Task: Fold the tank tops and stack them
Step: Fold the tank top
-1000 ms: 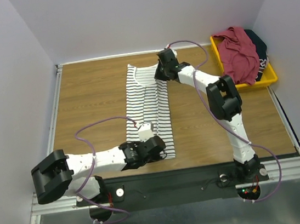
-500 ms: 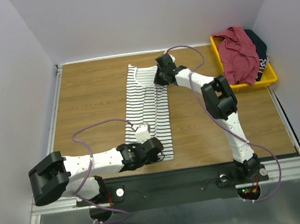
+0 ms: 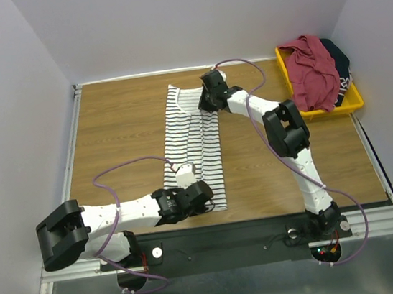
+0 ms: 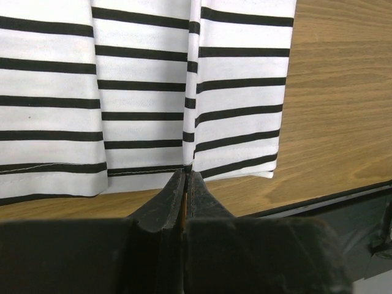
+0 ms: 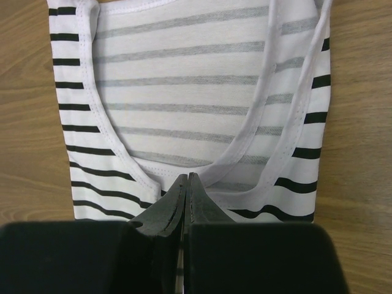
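The white striped tank top (image 3: 191,137) lies lengthwise on the table, neckline far, with its right side folded over the middle. My left gripper (image 3: 203,198) is shut on the folded flap at the near hem; in the left wrist view its tips (image 4: 185,173) sit at the hem of the striped top (image 4: 141,73). My right gripper (image 3: 204,104) is shut at the neckline, its tips (image 5: 187,176) on the scoop's trim of the striped top (image 5: 184,92). The maroon top (image 3: 315,70) and the navy top (image 3: 340,63) lie bunched in the bin.
The yellow bin (image 3: 353,101) stands at the far right corner of the wooden table (image 3: 115,136). The black front rail (image 4: 343,202) runs just near of the hem. Grey walls close in the left, far and right sides.
Both grippers have shifted a little to the left, and the right edge of the striped top has moved with them. The bin and its tops have not moved.
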Robot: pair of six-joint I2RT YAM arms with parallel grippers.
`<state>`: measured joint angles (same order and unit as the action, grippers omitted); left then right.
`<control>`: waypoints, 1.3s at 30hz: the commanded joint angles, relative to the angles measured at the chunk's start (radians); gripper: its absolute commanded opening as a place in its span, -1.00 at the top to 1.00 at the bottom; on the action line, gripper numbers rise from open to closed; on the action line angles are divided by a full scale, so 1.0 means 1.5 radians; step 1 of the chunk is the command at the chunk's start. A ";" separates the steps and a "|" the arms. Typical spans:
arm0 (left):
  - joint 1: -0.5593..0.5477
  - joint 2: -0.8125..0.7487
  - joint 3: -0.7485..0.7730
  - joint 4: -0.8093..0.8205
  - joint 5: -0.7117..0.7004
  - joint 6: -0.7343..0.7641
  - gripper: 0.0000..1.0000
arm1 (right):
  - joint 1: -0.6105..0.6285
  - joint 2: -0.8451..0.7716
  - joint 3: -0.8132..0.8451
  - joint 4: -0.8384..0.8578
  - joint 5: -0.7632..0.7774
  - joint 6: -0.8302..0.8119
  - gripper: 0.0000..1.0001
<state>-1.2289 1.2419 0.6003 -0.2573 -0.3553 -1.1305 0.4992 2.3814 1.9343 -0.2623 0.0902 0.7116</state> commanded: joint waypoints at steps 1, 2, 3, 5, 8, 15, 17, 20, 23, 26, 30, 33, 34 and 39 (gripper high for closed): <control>-0.005 -0.018 -0.011 -0.035 -0.013 -0.015 1.00 | 0.010 -0.003 0.028 0.014 0.010 0.004 0.99; -0.006 -0.019 -0.012 -0.036 -0.013 -0.016 1.00 | 0.011 -0.001 0.028 0.014 0.011 0.004 0.99; -0.005 -0.021 -0.013 -0.039 -0.014 -0.019 1.00 | 0.011 0.000 0.030 0.014 0.009 0.004 0.99; -0.005 -0.019 -0.015 -0.040 -0.013 -0.020 1.00 | 0.012 0.001 0.032 0.014 0.009 0.004 0.99; -0.005 -0.021 -0.016 -0.043 -0.011 -0.025 1.00 | 0.014 0.004 0.036 0.014 0.009 0.005 0.99; -0.006 -0.024 -0.016 -0.046 -0.015 -0.028 1.00 | 0.020 0.011 0.039 0.014 0.008 0.004 0.99; -0.005 -0.021 -0.019 -0.044 -0.013 -0.029 1.00 | 0.022 0.015 0.040 0.014 0.008 0.004 0.99; -0.006 -0.021 -0.019 -0.044 -0.013 -0.032 1.00 | 0.024 0.020 0.041 0.014 0.006 0.005 0.99; -0.006 -0.026 -0.023 -0.044 -0.013 -0.035 1.00 | 0.026 0.022 0.044 0.014 0.005 0.006 0.99; -0.005 -0.027 -0.024 -0.042 -0.012 -0.034 1.00 | 0.027 0.021 0.044 0.014 0.006 0.006 0.99; -0.006 -0.018 -0.022 -0.038 -0.009 -0.031 1.00 | 0.029 0.028 0.046 0.014 0.007 0.005 0.99; -0.005 -0.019 -0.023 -0.035 -0.006 -0.030 1.00 | 0.029 0.031 0.045 0.014 0.008 0.007 0.96; -0.006 -0.019 -0.022 -0.034 -0.005 -0.029 1.00 | 0.029 0.031 0.045 0.015 0.009 0.007 0.94; -0.006 -0.021 -0.019 -0.036 -0.006 -0.026 1.00 | 0.030 0.032 0.052 0.014 0.004 0.006 0.85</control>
<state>-1.2293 1.2255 0.5781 -0.2966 -0.3508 -1.1687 0.5327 2.4161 1.9560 -0.2619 0.0902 0.7151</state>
